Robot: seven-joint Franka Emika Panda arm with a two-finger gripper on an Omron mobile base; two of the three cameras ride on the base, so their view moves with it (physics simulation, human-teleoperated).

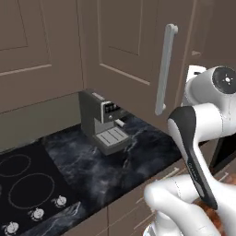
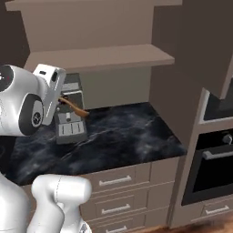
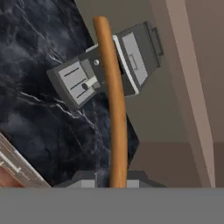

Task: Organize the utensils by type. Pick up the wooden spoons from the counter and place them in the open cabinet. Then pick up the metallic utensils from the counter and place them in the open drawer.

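Gripper [image 3: 111, 179] clamped on wooden spoon [image 3: 114, 109], raised above counter [image 2: 123, 132] in front of espresso machine [image 2: 69, 116]. Left of espresso machine: black cooktop [image 1: 23, 184] with knobs, taupe wall panels above. Beneath and right of it: glossy black veined marble, drawer fronts [image 2: 116, 181] below edge. Above it: cabinet [image 2: 100, 57], door [image 1: 138, 55] swung open, plain shelf. Far right of it: built-in oven [image 2: 214, 168].

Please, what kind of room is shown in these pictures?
It is a kitchen. A coffee machine stands on the black marble counter, a cooktop with knobs lies beside it, and a built-in oven sits under wall cabinets.
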